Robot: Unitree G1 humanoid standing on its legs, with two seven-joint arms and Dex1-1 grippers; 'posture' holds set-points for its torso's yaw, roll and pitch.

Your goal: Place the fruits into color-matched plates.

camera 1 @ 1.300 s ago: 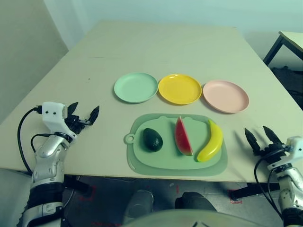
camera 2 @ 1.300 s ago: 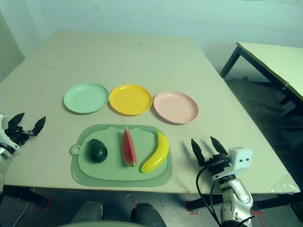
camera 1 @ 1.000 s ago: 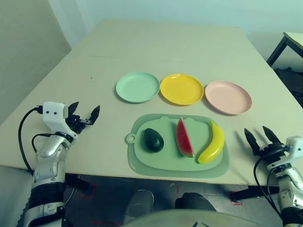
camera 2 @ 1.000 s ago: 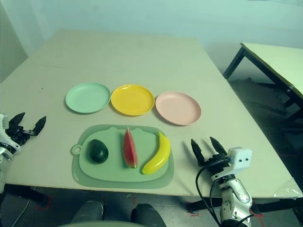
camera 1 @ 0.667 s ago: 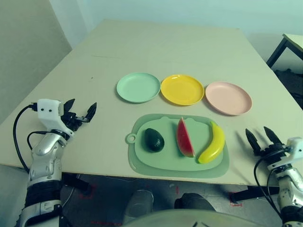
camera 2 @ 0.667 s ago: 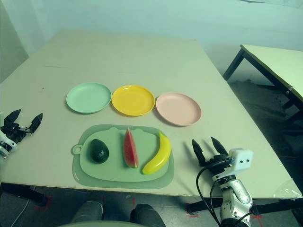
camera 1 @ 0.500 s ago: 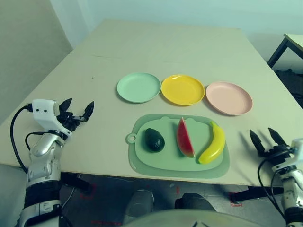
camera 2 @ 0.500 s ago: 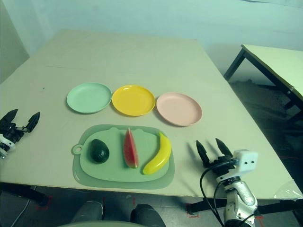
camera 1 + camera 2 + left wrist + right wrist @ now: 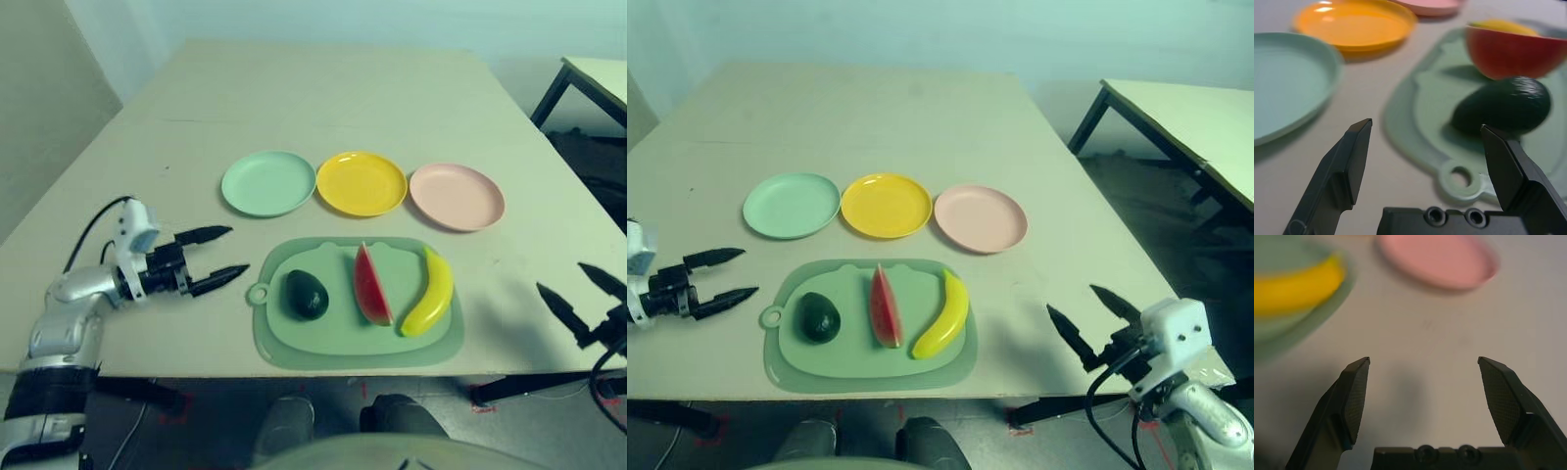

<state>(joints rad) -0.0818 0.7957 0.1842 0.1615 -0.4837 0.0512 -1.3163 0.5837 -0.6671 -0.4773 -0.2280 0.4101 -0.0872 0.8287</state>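
A dark green avocado, a red watermelon wedge and a yellow banana lie side by side on a green mat. Behind the mat stand the mint green plate, the yellow plate and the pink plate, all bare. My left gripper is open just left of the mat, its fingers pointing at the avocado. My right gripper is open over the table right of the mat, facing the banana and the pink plate.
The mat has a small loop tab on its left side, close to my left fingertips. The beige table stretches far behind the plates. A second table stands off to the right.
My left gripper has swung in towards the mat and now points at the avocado. My right gripper has shifted right and nearer the front edge. The camera has also moved a little.
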